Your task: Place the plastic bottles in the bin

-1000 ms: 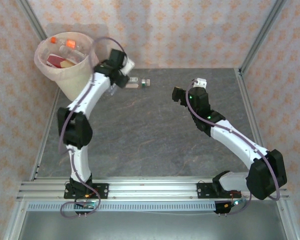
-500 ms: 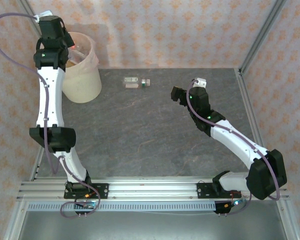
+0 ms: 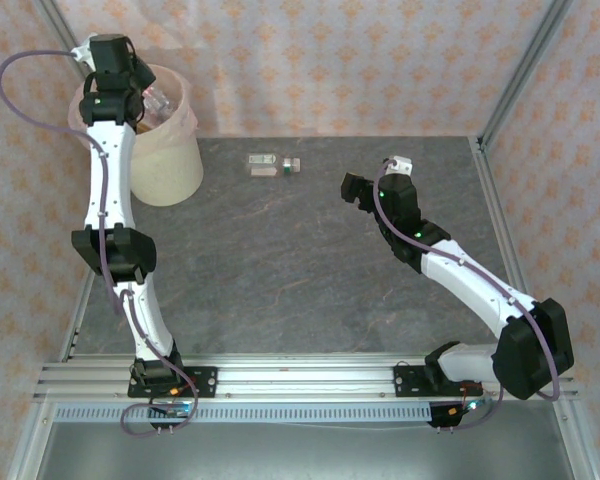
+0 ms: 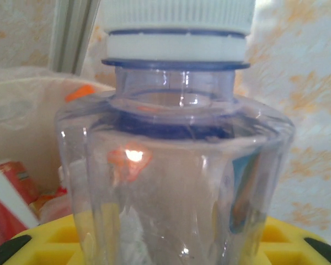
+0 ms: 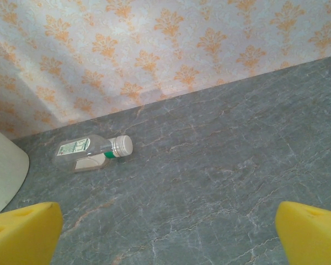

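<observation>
At the table's far-left corner, our left hand pinches a clear white-capped bottle above the bin. We should release only once it is well inside the rim. A green-labelled bottle lies near the far edge, well apart from our spread right hand.

You are looking at a clear bottle of smooth, glossy transparent plastic that catches bright glints. Its white cap is opaque, matt and finely ribbed. The labelled bottle is the same clear plastic, with a printed band around it. The bin reads as matt cream plastic, and its liner is a thin, crinkled, translucent film. The table looks like dull grey veined stone. The pads of the right gripper look soft and matt yellow, and the rail is brushed metal.
</observation>
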Tool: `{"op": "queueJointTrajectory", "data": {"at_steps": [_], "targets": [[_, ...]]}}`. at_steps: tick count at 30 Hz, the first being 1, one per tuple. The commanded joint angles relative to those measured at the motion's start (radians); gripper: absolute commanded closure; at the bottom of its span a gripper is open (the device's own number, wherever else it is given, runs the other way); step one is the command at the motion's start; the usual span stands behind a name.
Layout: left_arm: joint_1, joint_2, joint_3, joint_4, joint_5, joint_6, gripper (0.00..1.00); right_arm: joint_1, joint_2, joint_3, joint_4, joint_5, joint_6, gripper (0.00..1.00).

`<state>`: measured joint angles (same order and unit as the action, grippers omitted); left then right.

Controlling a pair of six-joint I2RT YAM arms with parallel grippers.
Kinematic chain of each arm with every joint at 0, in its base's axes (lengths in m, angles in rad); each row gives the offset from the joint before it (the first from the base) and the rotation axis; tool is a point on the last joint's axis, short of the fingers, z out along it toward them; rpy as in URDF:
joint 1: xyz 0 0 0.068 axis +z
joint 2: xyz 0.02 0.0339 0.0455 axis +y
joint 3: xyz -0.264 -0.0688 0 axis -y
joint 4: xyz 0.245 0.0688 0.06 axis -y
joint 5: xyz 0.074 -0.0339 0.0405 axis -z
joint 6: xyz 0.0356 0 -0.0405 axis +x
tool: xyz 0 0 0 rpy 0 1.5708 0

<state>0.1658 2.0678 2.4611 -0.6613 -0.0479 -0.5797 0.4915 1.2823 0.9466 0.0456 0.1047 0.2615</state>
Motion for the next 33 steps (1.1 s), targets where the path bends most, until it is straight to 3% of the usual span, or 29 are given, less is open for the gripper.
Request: {"op": "queueJointTrajectory", "data": {"at_steps": [1,10,13,15,20,26,33], "targets": [[0.002,0.059,0.072,0.088,-0.001,-0.095,0.63,-0.004,0.015,0.035,0.002,0.007,0.002,0.01],[0.002,0.294,0.282,0.084,0.041,-0.157,0.59,-0.004,0.039,0.047,-0.006,0.023,-0.014,0.01],[0.004,0.322,0.308,0.082,0.027,-0.173,0.44,-0.004,0.048,0.052,-0.01,0.015,-0.01,0.01],[0.004,0.316,0.317,0.073,0.008,-0.168,0.27,-0.004,0.049,0.052,-0.015,0.015,-0.011,0.01],[0.006,0.253,0.318,0.047,-0.029,-0.105,0.13,-0.003,0.048,0.048,-0.018,0.015,-0.011,0.01],[0.012,0.135,0.307,0.005,-0.029,-0.035,0.01,-0.004,0.049,0.043,-0.011,0.011,-0.009,0.01],[0.009,0.083,0.219,0.078,0.1,-0.052,0.0,-0.004,0.068,0.042,0.005,0.001,-0.002,0.01]]}}
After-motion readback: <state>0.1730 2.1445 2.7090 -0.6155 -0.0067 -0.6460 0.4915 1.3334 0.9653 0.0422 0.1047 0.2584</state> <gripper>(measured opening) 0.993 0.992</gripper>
